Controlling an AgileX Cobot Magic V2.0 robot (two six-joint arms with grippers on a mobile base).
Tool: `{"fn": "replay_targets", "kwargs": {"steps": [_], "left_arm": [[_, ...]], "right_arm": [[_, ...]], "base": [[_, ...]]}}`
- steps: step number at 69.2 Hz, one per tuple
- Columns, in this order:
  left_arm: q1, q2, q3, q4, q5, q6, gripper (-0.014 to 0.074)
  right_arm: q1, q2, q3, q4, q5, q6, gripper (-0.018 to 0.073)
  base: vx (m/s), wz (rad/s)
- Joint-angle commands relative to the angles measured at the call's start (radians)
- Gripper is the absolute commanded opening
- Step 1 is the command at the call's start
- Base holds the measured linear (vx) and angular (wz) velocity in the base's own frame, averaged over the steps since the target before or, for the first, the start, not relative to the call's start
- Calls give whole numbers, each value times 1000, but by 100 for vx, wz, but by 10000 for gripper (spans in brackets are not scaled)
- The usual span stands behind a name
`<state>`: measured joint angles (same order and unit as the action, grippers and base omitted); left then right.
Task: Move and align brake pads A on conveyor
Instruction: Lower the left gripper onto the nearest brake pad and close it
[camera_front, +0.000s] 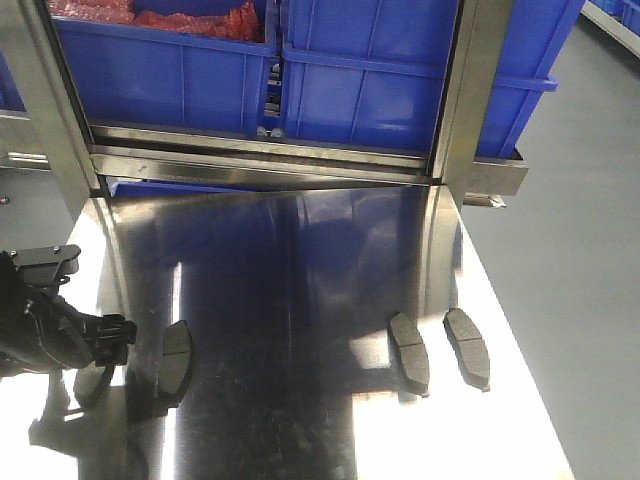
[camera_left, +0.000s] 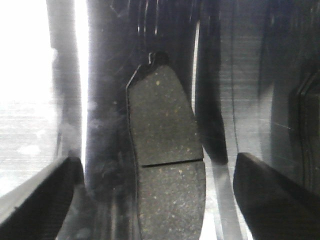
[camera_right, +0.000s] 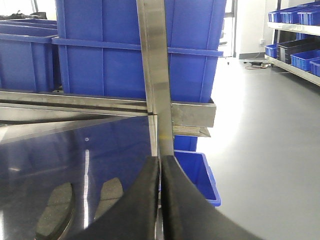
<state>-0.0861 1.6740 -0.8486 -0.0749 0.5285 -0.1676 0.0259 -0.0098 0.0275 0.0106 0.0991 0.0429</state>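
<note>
I hold the left arm (camera_front: 55, 335) low over the conveyor (camera_front: 300, 300), near its left edge. The left jaws stand wide apart, straddling the first pad (camera_left: 167, 150). It lies flat, gritty face up, lengthwise between them, and I judge that this lets them close across its narrow width. The second pad (camera_front: 175, 362) lies just beside it, so sideways room there is tight. The steel between the two pairs offers open travel. The third pad (camera_front: 410, 352) and fourth pad (camera_front: 468, 347) lie side by side near the right edge. The right jaws are pressed together on nothing, near that edge. Blue bins (camera_front: 180, 70) wall off the far side. The conveyor is in view.
</note>
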Motion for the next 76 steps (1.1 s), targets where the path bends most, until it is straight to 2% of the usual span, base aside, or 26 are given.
{"fn": "replay_targets", "kwargs": {"steps": [1, 64, 70, 76], "left_arm": [[-6, -33, -31, 2, -24, -11, 575], [-6, 1, -31, 8, -10, -3, 574], [-6, 1, -31, 8, -9, -3, 552], [-6, 1, -31, 8, -8, -3, 492]], "right_arm": [[-6, -16, 21, -3, -66, -4, -8], [-6, -16, 21, -3, -66, -4, -8], [-6, -16, 21, -3, -66, -4, -8], [-6, -16, 21, -3, -66, -4, -8]], "base": [[0, 0], [0, 0], [0, 0], [0, 0]]}}
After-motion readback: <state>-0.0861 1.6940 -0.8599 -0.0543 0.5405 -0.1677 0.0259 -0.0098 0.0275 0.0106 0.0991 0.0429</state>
